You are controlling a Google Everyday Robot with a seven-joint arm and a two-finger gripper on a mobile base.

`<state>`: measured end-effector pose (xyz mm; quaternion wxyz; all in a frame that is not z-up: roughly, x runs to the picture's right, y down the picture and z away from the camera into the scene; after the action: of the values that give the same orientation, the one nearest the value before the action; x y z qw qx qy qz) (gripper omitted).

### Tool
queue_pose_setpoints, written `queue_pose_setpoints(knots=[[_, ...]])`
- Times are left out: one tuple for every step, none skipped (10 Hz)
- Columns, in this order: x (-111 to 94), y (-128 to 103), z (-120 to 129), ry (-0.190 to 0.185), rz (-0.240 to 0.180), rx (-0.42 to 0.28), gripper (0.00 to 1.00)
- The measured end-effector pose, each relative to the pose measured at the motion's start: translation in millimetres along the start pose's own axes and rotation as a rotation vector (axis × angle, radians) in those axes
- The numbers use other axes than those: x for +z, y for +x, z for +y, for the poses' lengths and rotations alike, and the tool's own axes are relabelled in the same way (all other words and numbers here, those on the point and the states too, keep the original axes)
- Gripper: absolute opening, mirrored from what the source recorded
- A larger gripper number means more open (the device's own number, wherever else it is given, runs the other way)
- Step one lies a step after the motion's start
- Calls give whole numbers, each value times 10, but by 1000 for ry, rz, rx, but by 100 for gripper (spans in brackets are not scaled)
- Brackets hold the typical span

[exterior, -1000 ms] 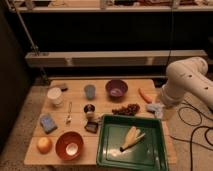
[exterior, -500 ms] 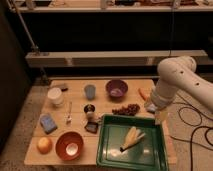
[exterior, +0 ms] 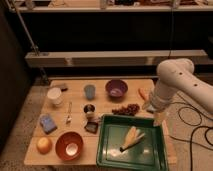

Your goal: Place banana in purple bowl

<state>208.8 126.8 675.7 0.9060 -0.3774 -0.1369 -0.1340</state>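
Nothing done yet

My gripper (exterior: 158,119) hangs jaws apart, empty, at the tray's (exterior: 114,151) 2 o'clock; banana (exterior: 131,137) lies inside, bowl (exterior: 116,88) at its 11.

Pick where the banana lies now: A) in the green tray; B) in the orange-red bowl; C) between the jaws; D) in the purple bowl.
A: the banana lies in the green tray, while the gripper hovers at the tray's right edge, its jaws open and holding nothing.
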Motion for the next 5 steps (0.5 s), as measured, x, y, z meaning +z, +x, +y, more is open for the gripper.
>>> queue_pose_setpoints(knots=[[207, -180, -88, -17, -20, -49, 65], [328, -240, -119, -27, -29, -70, 65], [434, -284, -138, -40, -35, -88, 65], [546, -335, -154, -59, -34, -108, 65], [614, -373, -171, -74, -29, -121, 65]])
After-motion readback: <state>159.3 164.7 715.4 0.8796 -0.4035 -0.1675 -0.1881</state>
